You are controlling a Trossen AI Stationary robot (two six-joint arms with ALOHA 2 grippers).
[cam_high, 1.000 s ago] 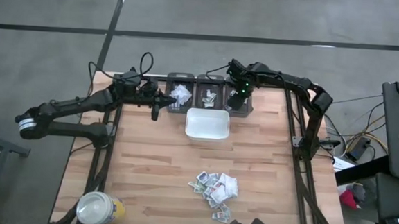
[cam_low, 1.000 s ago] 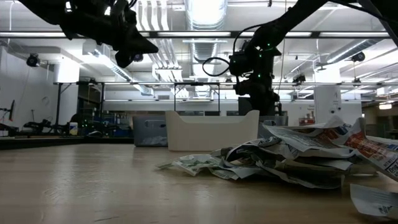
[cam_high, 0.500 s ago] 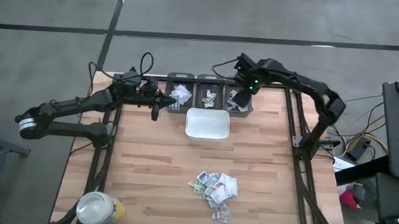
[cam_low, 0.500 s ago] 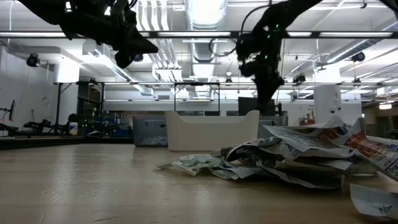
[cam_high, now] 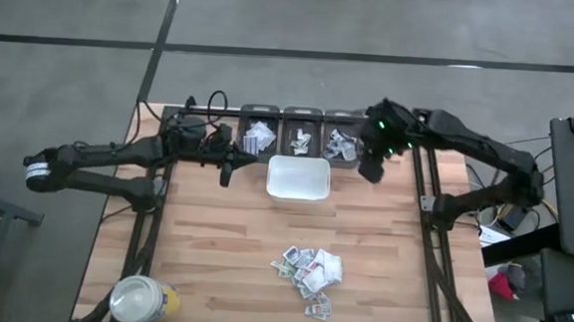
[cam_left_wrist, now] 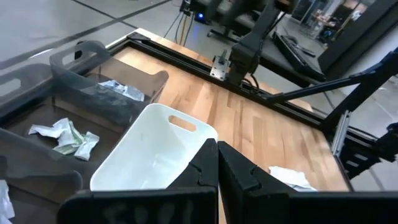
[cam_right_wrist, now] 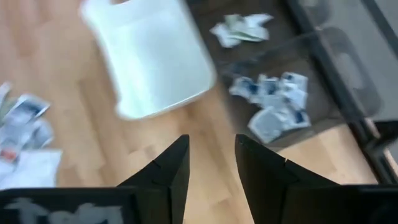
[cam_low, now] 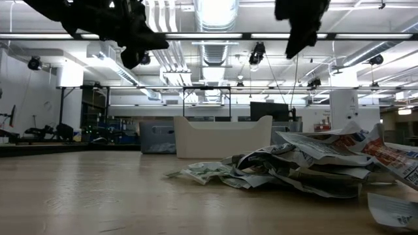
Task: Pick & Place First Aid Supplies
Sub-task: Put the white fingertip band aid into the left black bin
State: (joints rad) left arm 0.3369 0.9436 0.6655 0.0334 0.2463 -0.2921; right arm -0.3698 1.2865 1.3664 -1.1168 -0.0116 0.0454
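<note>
At the far bins [cam_high: 298, 137], some packets sit sorted; main packet pile [cam_high: 309, 270] remains on tabletop [cam_high: 212, 246]. Right end effector [cam_high: 371, 168] released, empty; left end effector [cam_high: 226, 169] clenched, idle.

1. The high camera hangs over the worktop [cam_high: 212, 246] and looks straight down, taking in both arms, the tray [cam_high: 298, 179], the bins [cam_high: 300, 134] and the packets [cam_high: 309, 269].
2. The low camera sits at worktop height, very near the packets [cam_low: 307, 163], and looks level past the tray [cam_low: 222, 137] into the room.
3. The left wrist camera looks forward and down past its own jaws at the tray [cam_left_wrist: 152, 155] and bins [cam_left_wrist: 93, 81].
4. The right wrist camera looks down past its own jaws on the tray [cam_right_wrist: 149, 59], bins [cam_right_wrist: 311, 68] and packets [cam_right_wrist: 22, 121].
5. All four views share the tray.
</note>
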